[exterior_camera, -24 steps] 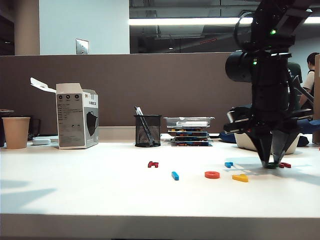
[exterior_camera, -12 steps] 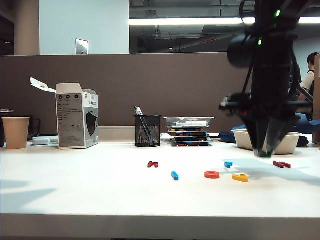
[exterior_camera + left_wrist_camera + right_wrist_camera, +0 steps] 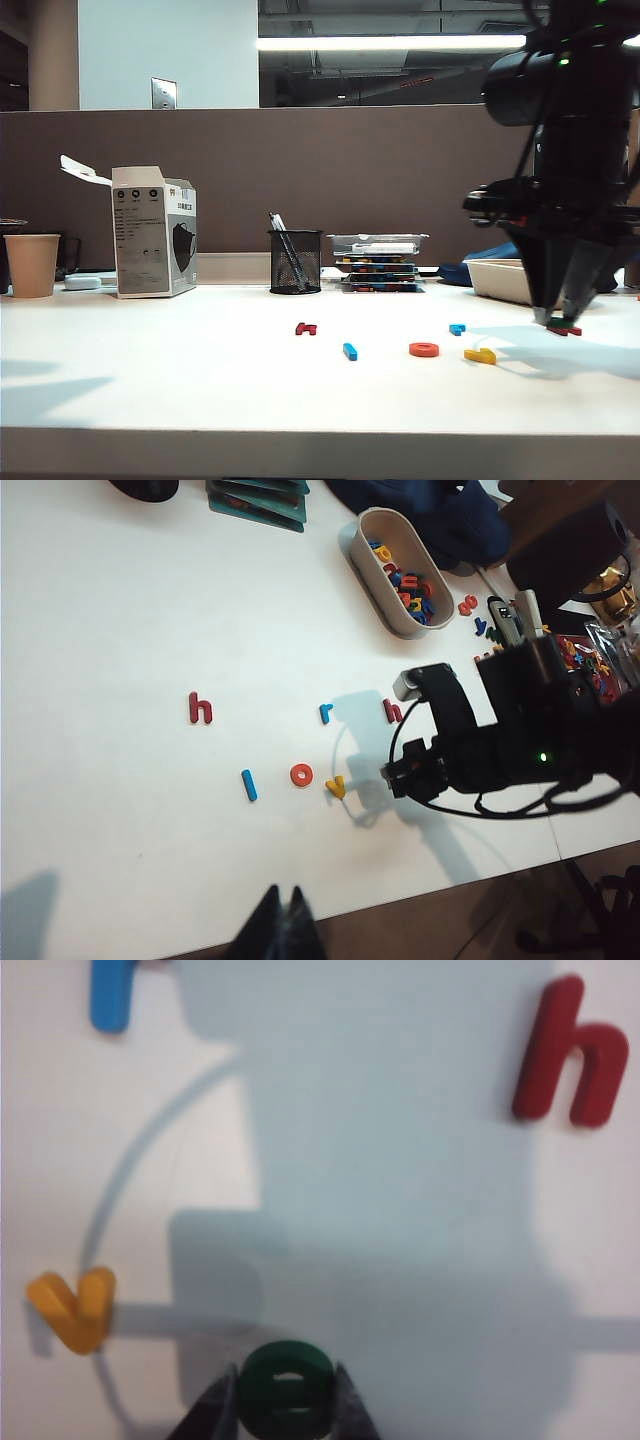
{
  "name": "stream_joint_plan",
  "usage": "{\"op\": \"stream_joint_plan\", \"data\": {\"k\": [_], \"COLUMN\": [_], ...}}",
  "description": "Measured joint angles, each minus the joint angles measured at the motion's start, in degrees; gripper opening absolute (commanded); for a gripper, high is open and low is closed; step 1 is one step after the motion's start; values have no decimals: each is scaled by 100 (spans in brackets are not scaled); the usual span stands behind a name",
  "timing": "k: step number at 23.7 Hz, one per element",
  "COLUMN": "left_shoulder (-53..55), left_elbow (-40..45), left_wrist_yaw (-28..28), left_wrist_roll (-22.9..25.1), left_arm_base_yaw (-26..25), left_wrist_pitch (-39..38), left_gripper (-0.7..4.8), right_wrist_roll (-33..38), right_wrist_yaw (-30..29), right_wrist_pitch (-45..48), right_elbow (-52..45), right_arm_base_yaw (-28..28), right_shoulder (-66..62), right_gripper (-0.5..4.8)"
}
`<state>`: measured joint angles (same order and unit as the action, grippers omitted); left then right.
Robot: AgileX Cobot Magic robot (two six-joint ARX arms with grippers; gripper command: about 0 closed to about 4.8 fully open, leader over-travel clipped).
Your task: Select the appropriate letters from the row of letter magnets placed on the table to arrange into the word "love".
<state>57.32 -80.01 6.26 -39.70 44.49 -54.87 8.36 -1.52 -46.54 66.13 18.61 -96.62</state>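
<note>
White matte table: your right gripper pinches the green rounded plastic letter at right of the exterior frame; left gripper is shut on nothing

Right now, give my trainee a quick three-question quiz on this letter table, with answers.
1. True or false: the right gripper has its fingers shut on the green e.
2. Which letter lies nearest the yellow v? A. orange o B. blue l C. the red h farthest from the tub
3. Fill in: the left gripper hangs over the white table's near edge, holding ____.

Key: 1 true. 2 A. 3 nothing.
</note>
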Motion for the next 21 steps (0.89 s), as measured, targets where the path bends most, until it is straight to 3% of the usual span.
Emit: {"op": "stream_joint_plan", "data": {"k": [13,21], "left_shoulder": [-2,-2], "left_elbow": [0,0], "left_wrist_yaw": [2,2], "left_wrist_roll": [0,2], "left_arm_base_yaw": [0,0], "left_wrist_pitch": [0,0], "left_gripper": [-5,-5], "right_wrist_roll": [323,448], "right_wrist_yaw": [-2,-4], "right_wrist_pitch": [1196,1311], "right_elbow": [-767,-767], "right_arm_base_yaw": [2,2], "right_shoulder": [136,136], "right_gripper": [81,81]}}
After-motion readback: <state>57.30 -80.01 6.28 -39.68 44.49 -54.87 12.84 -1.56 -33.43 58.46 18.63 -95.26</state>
